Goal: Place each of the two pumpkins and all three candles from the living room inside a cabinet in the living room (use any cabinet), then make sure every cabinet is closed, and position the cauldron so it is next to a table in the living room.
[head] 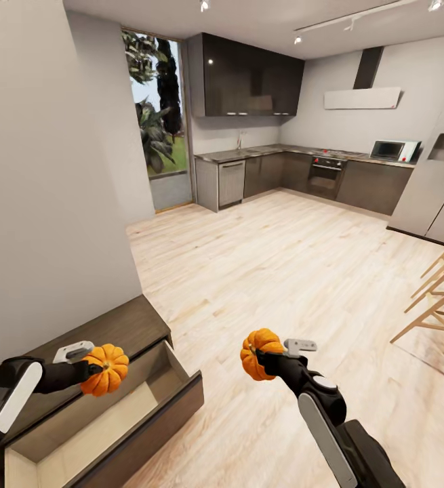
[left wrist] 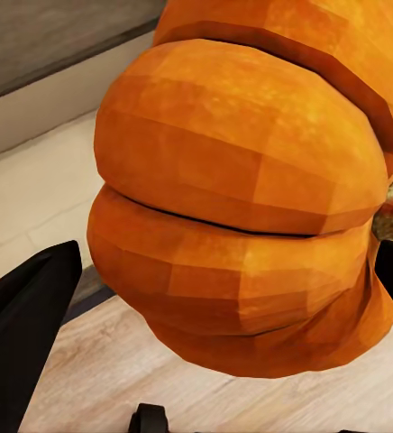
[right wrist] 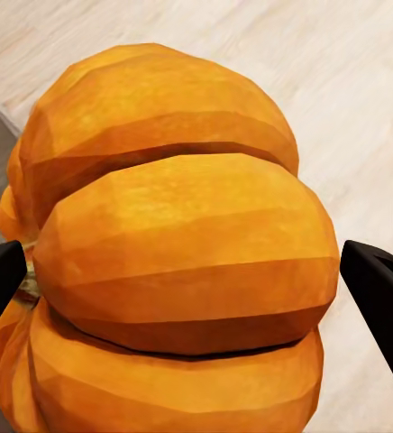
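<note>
- The left hand (head: 94, 369) pinches one pumpkin (head: 104, 369) at the lower left of the head view, directly over the open drawer (head: 79, 434) of the cabinet (head: 123, 325).
- The right hand (head: 276, 359) pinches the second pumpkin (head: 261, 354) at lower centre, over the plank floor (head: 283, 271) and well right of the drawer front.
- The left arm is nearer; its release path appears to be straight down.
- The right pumpkin lies right of the opening and must travel left.
- No brand, label or writing is legible.
</note>
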{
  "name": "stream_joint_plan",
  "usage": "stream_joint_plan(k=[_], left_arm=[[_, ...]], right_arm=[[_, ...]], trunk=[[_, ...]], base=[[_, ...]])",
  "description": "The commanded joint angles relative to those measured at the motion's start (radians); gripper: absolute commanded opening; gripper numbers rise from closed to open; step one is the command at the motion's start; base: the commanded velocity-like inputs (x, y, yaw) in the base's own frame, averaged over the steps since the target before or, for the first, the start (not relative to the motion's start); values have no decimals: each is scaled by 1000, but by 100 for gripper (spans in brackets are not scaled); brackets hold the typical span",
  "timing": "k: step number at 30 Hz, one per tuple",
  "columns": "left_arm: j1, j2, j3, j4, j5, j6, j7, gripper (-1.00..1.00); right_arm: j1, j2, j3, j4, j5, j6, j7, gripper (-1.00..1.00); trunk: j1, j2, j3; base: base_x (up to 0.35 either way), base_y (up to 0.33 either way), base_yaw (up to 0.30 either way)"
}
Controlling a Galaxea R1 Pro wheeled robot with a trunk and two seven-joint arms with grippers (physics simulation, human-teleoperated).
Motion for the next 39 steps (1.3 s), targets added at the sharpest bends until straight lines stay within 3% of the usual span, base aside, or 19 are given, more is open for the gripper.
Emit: stream_joint_plan(k=[1,17,33,39], left_arm=[[-1,-1,2,-1,-4,5,-4,-100],[0,-3,3,-1,1,5,-4,-100],[0,-4,2,-1,6,6,-5,-100],[0,-4,1,-1,6,5,-5,-100]], right_arm=[[-1,1,3,-1,-5,1,-12,-100],[-2,7,9,39,13,-7,-20,-100],[-2,15,14,44,37,-8,-16,-100],[-2,18,50,44,66,-9,-18,-100]], trunk=[[0,-1,-1],[0,-1,-1],[0,-1,-1],[0,-1,2]], base=[[0,0,0],[113,-63,0],[-75,8,3],[-20,-173,211]])
